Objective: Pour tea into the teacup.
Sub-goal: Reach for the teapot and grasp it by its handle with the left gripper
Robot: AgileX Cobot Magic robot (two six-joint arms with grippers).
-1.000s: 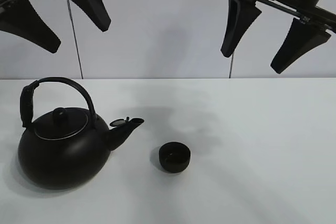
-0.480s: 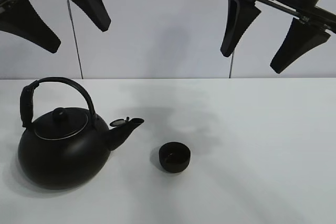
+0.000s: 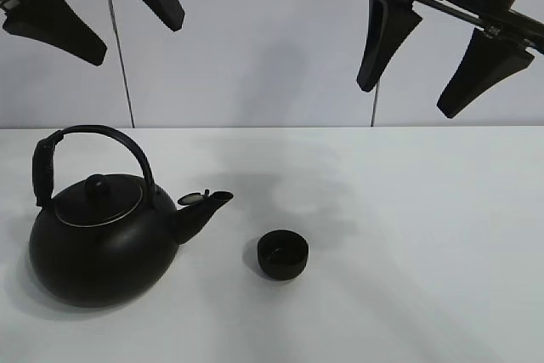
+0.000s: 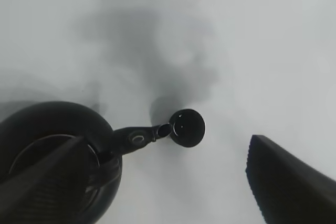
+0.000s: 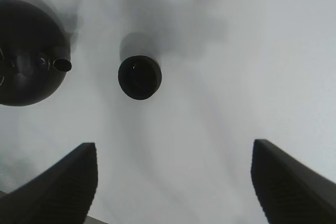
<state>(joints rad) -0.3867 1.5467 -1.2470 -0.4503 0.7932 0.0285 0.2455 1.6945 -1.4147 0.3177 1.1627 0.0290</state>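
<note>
The small black teacup stands on the white table, just right of the spout of the big black kettle, which sits upright with its lid on. No tea stream shows. My left gripper hangs open and empty high above the kettle. My right gripper hangs open and empty high above the table, right of the cup. The left wrist view shows the teacup and kettle far below; the right wrist view shows the teacup and kettle.
A plain pale wall with two thin vertical seams stands behind the table. Nothing else is on the table in view.
My left gripper has risen a little and shifted slightly right. The right gripper, kettle and teacup have not moved.
</note>
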